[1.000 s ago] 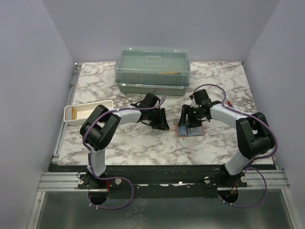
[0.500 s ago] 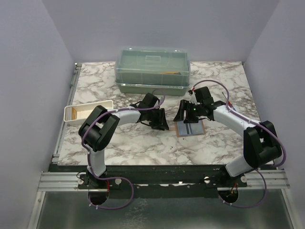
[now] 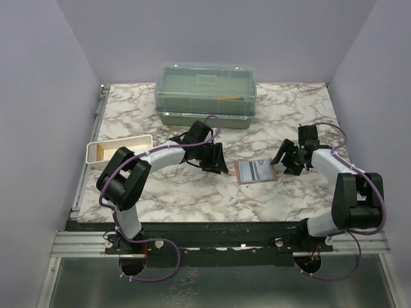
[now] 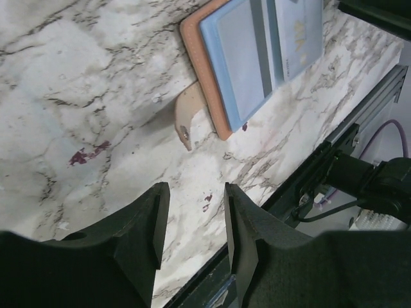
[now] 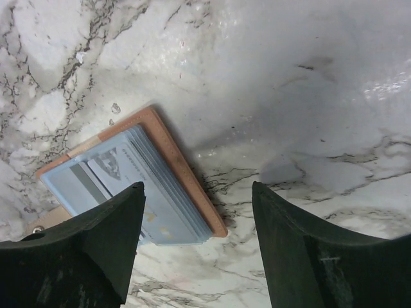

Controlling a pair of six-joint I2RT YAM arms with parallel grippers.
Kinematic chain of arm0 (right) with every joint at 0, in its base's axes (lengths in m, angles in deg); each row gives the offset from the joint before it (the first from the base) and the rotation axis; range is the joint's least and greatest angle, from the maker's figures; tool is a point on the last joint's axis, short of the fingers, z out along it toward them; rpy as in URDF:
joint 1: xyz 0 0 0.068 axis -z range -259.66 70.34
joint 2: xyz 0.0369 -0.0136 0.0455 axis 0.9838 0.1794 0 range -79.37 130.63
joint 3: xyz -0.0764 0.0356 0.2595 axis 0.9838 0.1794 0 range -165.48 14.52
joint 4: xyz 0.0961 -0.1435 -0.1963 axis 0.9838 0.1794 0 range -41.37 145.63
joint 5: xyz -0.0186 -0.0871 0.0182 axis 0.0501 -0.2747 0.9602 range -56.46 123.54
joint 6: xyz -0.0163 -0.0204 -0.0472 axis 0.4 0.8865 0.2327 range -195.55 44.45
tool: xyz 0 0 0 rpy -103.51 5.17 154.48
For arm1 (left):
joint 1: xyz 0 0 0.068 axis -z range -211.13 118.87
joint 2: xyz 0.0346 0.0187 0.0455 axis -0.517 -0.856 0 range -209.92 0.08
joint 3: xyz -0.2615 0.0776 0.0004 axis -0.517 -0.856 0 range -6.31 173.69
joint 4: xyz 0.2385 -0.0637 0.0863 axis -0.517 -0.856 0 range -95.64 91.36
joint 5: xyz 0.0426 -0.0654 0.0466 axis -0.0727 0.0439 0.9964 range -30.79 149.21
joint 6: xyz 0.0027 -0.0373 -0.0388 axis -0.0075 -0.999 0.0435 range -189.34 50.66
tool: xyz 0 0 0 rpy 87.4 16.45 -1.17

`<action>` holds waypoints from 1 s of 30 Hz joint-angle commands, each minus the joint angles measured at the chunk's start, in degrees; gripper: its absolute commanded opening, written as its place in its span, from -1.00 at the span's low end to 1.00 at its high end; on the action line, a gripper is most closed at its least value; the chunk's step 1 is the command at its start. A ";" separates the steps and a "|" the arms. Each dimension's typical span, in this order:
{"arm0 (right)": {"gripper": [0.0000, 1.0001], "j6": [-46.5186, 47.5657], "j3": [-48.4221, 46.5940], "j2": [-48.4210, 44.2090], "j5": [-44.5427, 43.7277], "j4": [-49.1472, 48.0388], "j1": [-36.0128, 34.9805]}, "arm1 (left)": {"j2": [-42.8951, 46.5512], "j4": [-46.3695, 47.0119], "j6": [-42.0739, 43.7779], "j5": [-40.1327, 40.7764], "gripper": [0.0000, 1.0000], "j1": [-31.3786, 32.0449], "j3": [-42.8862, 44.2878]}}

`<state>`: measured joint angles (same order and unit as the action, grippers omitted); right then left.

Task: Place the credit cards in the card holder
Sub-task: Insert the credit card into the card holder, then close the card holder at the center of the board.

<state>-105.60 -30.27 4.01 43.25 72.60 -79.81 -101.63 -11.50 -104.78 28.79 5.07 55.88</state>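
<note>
The card holder (image 3: 255,172) lay open on the marble table (image 3: 186,192), bluish credit cards (image 5: 121,168) tucked inside, their number unclear. The left gripper (image 4: 194,192) and right gripper (image 5: 198,192) flanked it, jaws spread, empty. The green box (image 3: 205,90) stood beyond.

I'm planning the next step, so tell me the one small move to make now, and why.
Probably ease the left gripper forward onto the wallet's snap tab, to fold it shut. The wallet lies open on the table, the cards look tucked inside it, both grippers are open and empty, and the right gripper stands off beside it.
</note>
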 commanded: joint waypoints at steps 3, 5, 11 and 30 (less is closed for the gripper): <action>0.40 0.13 1.99 2.50 8.40 -5.09 -0.30 | -4.50 0.25 0.39 0.89 -0.09 1.44 3.31; 0.39 2.03 3.14 2.25 13.35 -7.07 -0.25 | -5.93 0.71 0.21 2.11 -0.11 1.58 3.17; 0.39 3.57 5.41 -0.93 20.40 -8.64 -0.30 | -7.06 3.43 -1.01 4.21 -0.18 1.66 1.33; 0.43 0.59 -0.64 -5.16 6.66 3.20 -0.39 | -6.22 5.57 -2.18 3.61 -0.22 2.65 1.04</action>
<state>-103.26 -29.60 -2.42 58.27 70.74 -80.31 -108.89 -6.45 -106.40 32.23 7.50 57.28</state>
